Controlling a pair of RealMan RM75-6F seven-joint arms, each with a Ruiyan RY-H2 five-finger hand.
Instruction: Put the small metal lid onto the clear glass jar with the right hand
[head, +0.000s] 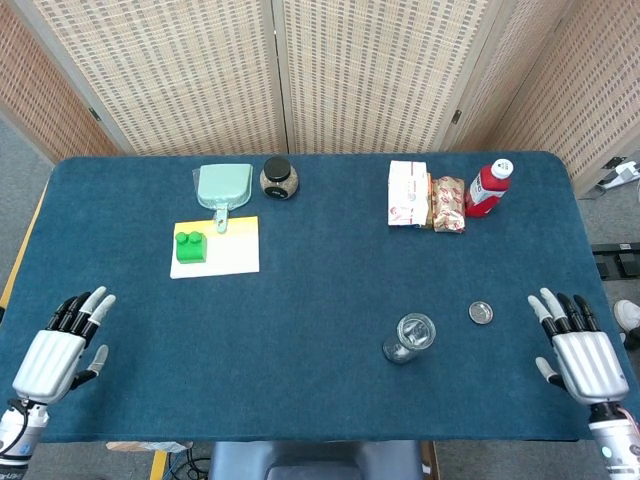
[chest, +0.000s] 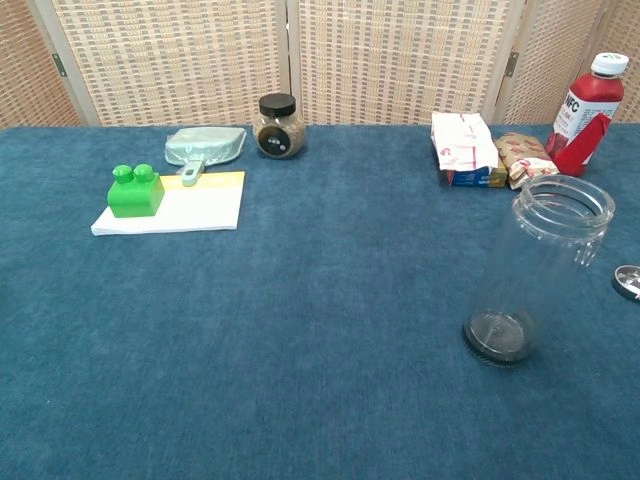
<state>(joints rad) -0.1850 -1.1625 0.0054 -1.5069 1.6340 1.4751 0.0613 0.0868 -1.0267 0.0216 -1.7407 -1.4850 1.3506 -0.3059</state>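
Observation:
The clear glass jar (head: 409, 337) (chest: 538, 268) stands upright and uncovered on the blue table, right of centre. The small metal lid (head: 481, 313) lies flat on the cloth just right of the jar; in the chest view only the lid's (chest: 629, 281) left part shows at the frame's right edge. My right hand (head: 575, 346) hovers near the table's front right corner, fingers spread, holding nothing, a short way right of the lid. My left hand (head: 62, 343) hovers open at the front left corner. Neither hand shows in the chest view.
At the back right stand a red bottle (head: 488, 187) and snack packets (head: 424, 197). At the back left are a dark-lidded jar (head: 279, 179), a pale green dustpan (head: 224, 187) and a green block (head: 189, 246) on a yellow-white pad (head: 230, 250).

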